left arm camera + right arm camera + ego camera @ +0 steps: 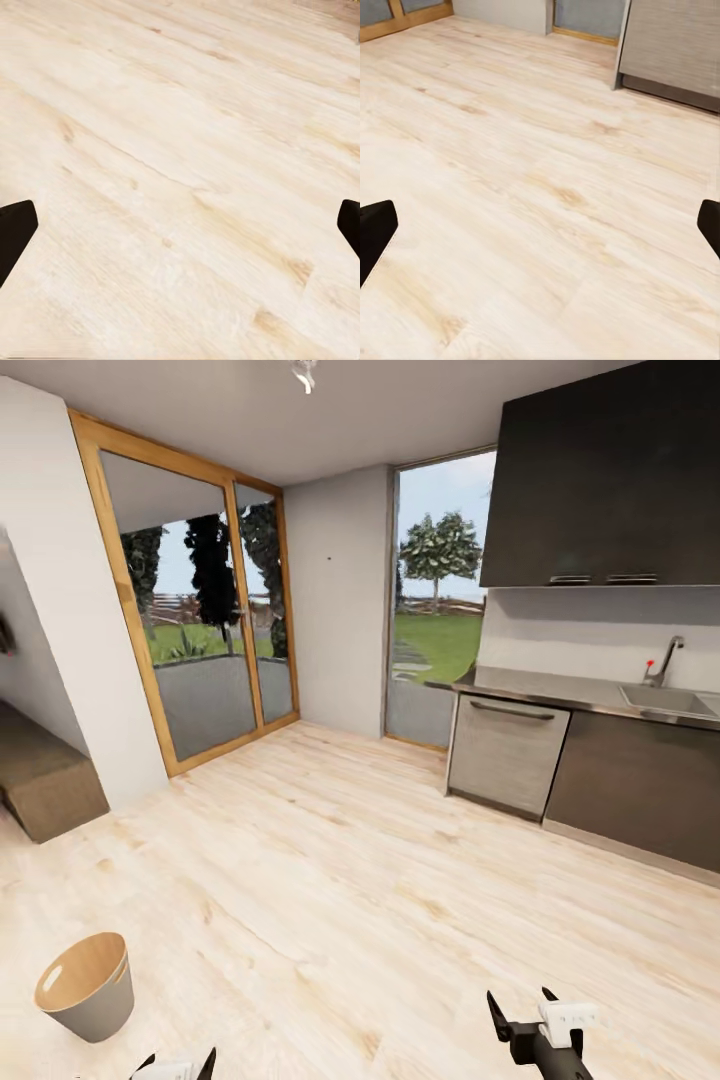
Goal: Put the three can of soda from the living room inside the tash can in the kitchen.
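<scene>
The tash can (86, 986) stands on the kitchen's pale floor (380, 880); left gripper (178, 1062) and right gripper (522, 1010) jaws spread wide, empty.

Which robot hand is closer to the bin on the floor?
The left. The left end effector sits just beside the bin, a little nearer the robot. The right end effector is far across the wood floor from it.
</scene>
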You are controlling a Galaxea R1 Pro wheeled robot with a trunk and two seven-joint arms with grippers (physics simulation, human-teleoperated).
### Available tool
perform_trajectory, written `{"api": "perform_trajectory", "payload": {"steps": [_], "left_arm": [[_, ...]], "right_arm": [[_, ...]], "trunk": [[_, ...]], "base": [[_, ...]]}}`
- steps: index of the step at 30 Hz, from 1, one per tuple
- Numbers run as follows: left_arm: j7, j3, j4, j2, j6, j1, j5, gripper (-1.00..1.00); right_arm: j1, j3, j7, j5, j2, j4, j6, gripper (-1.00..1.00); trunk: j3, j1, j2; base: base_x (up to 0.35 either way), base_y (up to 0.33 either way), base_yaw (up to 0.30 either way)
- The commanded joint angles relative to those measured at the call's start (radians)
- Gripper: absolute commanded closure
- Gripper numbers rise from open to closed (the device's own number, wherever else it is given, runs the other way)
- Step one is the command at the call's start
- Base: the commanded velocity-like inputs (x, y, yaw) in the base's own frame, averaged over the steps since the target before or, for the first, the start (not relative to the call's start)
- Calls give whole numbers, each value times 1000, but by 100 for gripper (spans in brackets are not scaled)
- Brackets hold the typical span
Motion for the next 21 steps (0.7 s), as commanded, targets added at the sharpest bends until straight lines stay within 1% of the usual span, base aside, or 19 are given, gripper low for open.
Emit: {"api": "perform_trajectory", "payload": {"steps": [1, 13, 21], "left_arm": [[0, 0, 0, 0, 0, 0, 0, -100], [1, 0, 1, -1, 0, 0, 0, -100], [1, -1, 22, -2, 0, 0, 0, -100]], "right_arm": [[0, 0, 0, 0, 0, 0, 0, -100], [0, 0, 0, 0, 0, 1, 0, -100], [0, 0, 1, 0, 0, 0, 0, -100]], "trunk": [[0, 0, 0], [5, 0, 0], [9, 0, 0]], "base": [[0, 0, 247], [0, 0, 247], [0, 0, 247]]}}
